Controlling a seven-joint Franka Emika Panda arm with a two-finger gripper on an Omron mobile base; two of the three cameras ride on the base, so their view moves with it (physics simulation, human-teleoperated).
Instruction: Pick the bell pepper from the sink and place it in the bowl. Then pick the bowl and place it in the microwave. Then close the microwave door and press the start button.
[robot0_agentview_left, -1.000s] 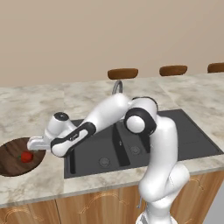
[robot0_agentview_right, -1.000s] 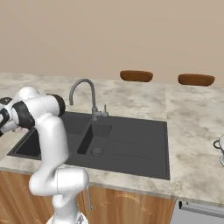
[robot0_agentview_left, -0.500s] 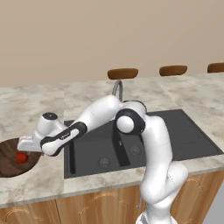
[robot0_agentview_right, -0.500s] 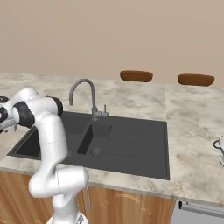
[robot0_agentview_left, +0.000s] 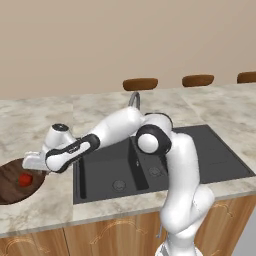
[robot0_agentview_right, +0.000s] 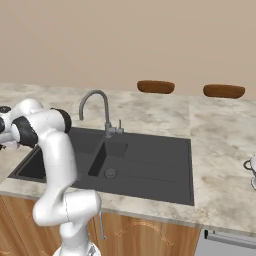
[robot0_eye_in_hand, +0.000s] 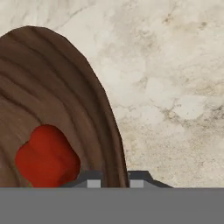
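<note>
**End effector straddling the bowl's rim, pepper inside**

From the left base view I see my arm stretched low to the left across the marble surface (robot0_agentview_left: 45, 212), with the end effector (robot0_agentview_left: 31, 161) at the near right edge of the bowl (robot0_agentview_left: 10, 186). The bowl sits at the far left of that view, cut by the frame edge, well clear of the sink (robot0_agentview_left: 165, 165). The bell pepper (robot0_agentview_left: 25, 179) lies inside the bowl, close to the rim where I am working.

In the hand view the bowl's rim (robot0_eye_in_hand: 111, 144) runs up between the two fingertips (robot0_eye_in_hand: 91, 179), one tip on the inner side by the bell pepper (robot0_eye_in_hand: 47, 158) and one on the outer side over the bare surface (robot0_eye_in_hand: 175, 87). The tips stand close together with the rim between them; I cannot tell whether they press on the wood.

Room to move: outside the rim the surface is open marble. Between bowl and sink there is a strip of bare surface. The sink's left edge lies under my forearm, and the faucet (robot0_agentview_right: 97, 107) rises behind the basin, seen clearly in the right base view, well apart from the bowl.
</note>
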